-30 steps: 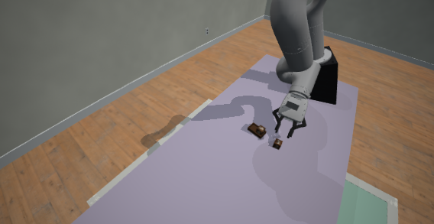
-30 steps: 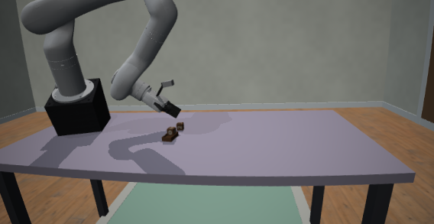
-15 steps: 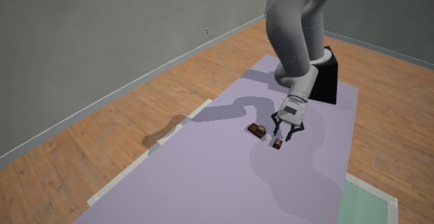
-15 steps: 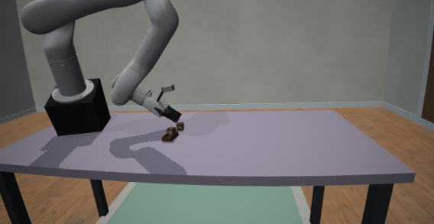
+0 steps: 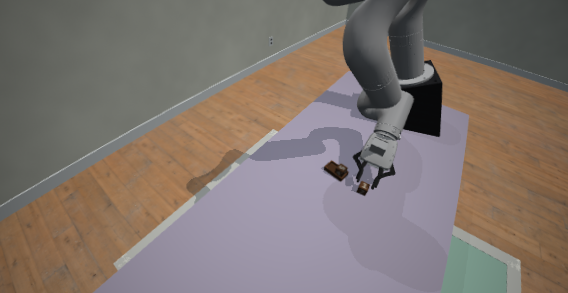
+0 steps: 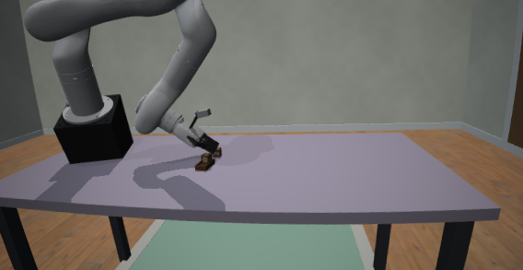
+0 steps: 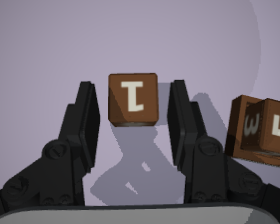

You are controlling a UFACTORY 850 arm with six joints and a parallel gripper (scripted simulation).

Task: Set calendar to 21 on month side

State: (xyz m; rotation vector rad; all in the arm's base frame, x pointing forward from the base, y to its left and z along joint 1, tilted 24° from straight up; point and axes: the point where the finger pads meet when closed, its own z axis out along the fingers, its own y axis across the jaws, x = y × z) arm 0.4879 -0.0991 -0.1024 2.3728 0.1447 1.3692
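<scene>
Brown wood, white digit: the loose cube stands alone on the lilac tabletop, showing a "1" that reads inverted in the wrist view. It lies straight ahead of the claw, centred in the gap between the two black fingers, with a sliver of tabletop showing on either side, so neither pad seems to touch it. The claw is about half open and has hold of nothing. In the exterior view the cube sits just beyond the fingertips, low under the slanting wrist (whether the tips already flank it or stop just short I cannot tell).

Relative to the cube, the tray lies near on the right in the wrist view, tilted across the frame, with the other cube in it showing a sideways digit I cannot read for certain. The coming move, as I judge it, depends on that alignment: a short advance along the claw's own axis, then a squeeze across the cube's side faces.
</scene>
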